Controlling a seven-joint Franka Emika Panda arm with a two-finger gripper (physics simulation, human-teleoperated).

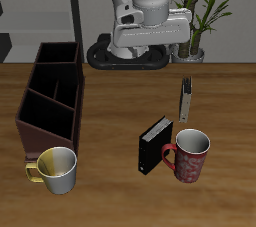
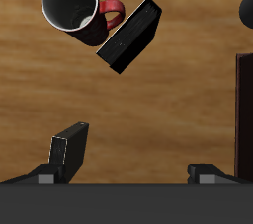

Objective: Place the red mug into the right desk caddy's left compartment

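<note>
On the wooden table [image 1: 110, 101], the long dark maroon-brown desk caddy [image 1: 53, 99] stands well apart from the tall red speckled mug [image 1: 190, 155] near the front edge; a black box [image 1: 155, 145] sits just beside it, bare wood between; the claw's [image 1: 150, 33] grip cannot be told

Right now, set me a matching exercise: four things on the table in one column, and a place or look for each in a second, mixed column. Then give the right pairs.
Things:
1. red mug
2. silvery-cream mug
3. right desk caddy
4. black box

Descriptions:
A. long dark box split by dividers
B. stands right beside the red mug
C. yellow handle, at the caddy's front end
D. speckled, upright, apart from the caddy

Pairs: 1-D, 2-C, 3-A, 4-B
</note>
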